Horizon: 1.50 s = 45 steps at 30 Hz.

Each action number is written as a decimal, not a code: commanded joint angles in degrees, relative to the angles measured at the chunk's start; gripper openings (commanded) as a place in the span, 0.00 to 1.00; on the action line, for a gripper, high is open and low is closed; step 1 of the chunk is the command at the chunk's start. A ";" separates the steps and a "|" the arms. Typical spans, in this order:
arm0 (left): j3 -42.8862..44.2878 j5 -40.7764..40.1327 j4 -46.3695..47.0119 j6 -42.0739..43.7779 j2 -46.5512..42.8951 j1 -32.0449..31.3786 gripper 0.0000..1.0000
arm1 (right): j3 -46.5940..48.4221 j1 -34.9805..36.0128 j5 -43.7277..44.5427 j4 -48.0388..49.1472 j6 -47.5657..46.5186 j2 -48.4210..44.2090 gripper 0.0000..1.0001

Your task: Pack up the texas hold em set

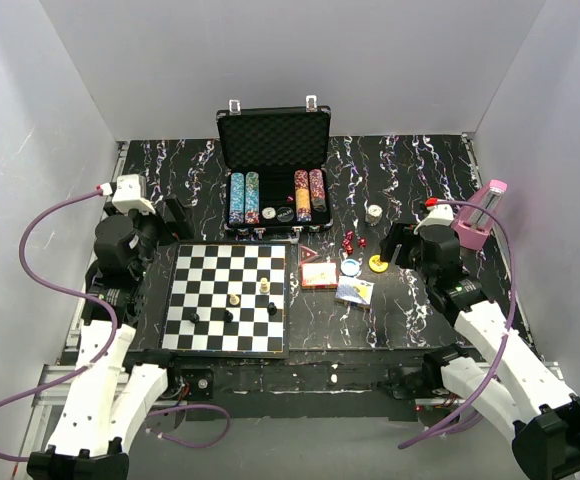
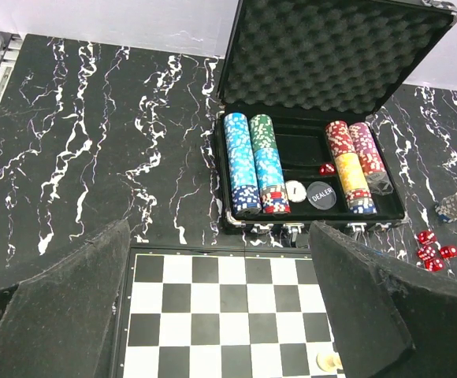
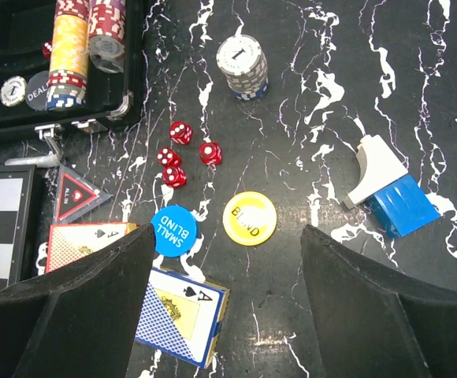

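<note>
The black briefcase (image 1: 273, 140) stands open at the back centre, with chip rows (image 2: 252, 161) and a dealer button (image 2: 321, 194) inside. Loose on the table to its right lie red dice (image 3: 183, 153), a chip stack (image 3: 243, 61), a blue small-blind button (image 3: 173, 230), a yellow blind button (image 3: 249, 218), a blue card deck (image 3: 183, 315), a red deck (image 3: 83, 242) and a triangular marker (image 3: 77, 197). My right gripper (image 3: 224, 291) hangs open just behind the buttons, holding nothing. My left gripper (image 2: 221, 299) hovers open and empty over the chessboard's far edge.
The chessboard (image 1: 230, 298) with a few pieces fills the front centre, close against the briefcase latches (image 2: 291, 231). A pink metronome (image 1: 482, 215) stands at the right wall. A small white and blue object (image 3: 390, 193) lies right of the yellow button.
</note>
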 commanded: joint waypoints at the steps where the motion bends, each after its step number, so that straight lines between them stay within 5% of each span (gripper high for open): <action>1: -0.15 -1.92 0.11 -0.46 -0.06 0.13 0.98 | 3.94 -0.07 1.71 -2.32 -0.87 -0.58 0.82; 13: 0.81 -1.76 0.28 1.90 2.83 -0.57 0.98 | 11.57 -0.25 2.15 -11.01 -2.27 3.72 0.84; 22: 15.67 4.04 -5.62 -1.08 18.30 -2.85 0.98 | 25.12 -6.39 -2.22 -24.12 -5.79 16.90 0.83; 45: 7.58 1.94 -1.39 2.43 17.34 -8.92 0.98 | 52.62 -9.48 -11.56 -27.82 -9.39 54.69 0.80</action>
